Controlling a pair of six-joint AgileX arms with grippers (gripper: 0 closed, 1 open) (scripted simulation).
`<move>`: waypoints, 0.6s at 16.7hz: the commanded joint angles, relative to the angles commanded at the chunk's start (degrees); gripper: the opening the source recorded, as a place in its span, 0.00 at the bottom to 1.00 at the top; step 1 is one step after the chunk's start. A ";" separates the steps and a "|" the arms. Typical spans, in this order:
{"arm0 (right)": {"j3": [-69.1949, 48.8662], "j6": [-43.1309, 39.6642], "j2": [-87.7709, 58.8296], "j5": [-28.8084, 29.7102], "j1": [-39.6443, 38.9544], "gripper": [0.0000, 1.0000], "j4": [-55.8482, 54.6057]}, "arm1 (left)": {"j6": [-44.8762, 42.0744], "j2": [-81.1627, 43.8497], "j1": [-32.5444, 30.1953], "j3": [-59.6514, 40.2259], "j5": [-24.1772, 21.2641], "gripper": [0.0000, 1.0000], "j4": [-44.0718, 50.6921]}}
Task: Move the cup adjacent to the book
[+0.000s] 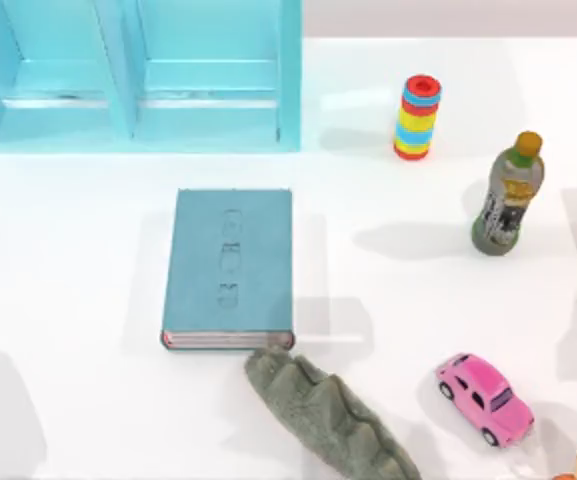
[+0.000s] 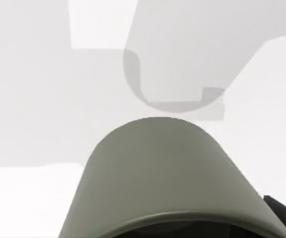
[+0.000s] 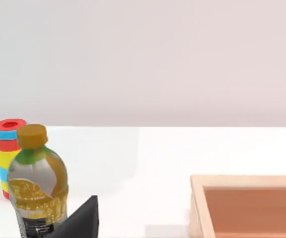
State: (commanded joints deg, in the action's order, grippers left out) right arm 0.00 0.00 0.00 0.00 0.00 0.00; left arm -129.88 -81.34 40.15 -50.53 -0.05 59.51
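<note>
Our left wrist view has the cup close under the camera, above the white surface; we cannot tell whether our fingers grasp it. Lowered carelessly, it could clip the book or the bumpy lump.

A light-blue shelf cabinet is standing along the table's far edge, toward the left corner. A striped stack of coloured rings is sitting upright near the far edge, right of centre — and a bottle with a yellow cap is standing closer to the right edge. A grey-green bumpy lump is lying at the near edge, stretching diagonally. A pink toy car is resting toward the near right corner — beside a rounded orange-and-cream object.
</note>
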 joint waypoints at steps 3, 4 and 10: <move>0.00 0.00 0.00 0.00 0.00 1.00 0.00 | 6.37 -1.26 -2.88 -1.84 0.02 0.00 0.85; 0.00 0.00 0.00 0.00 0.00 1.00 0.00 | 9.25 -1.84 -4.19 -2.69 0.03 0.00 1.25; 0.00 0.00 0.00 0.00 0.00 1.00 0.00 | 32.63 -6.37 -14.61 -9.11 -0.06 0.00 4.35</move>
State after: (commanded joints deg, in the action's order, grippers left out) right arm 0.00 0.00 0.00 0.00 0.00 0.00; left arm -97.25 -87.71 25.55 -59.63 -0.12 63.86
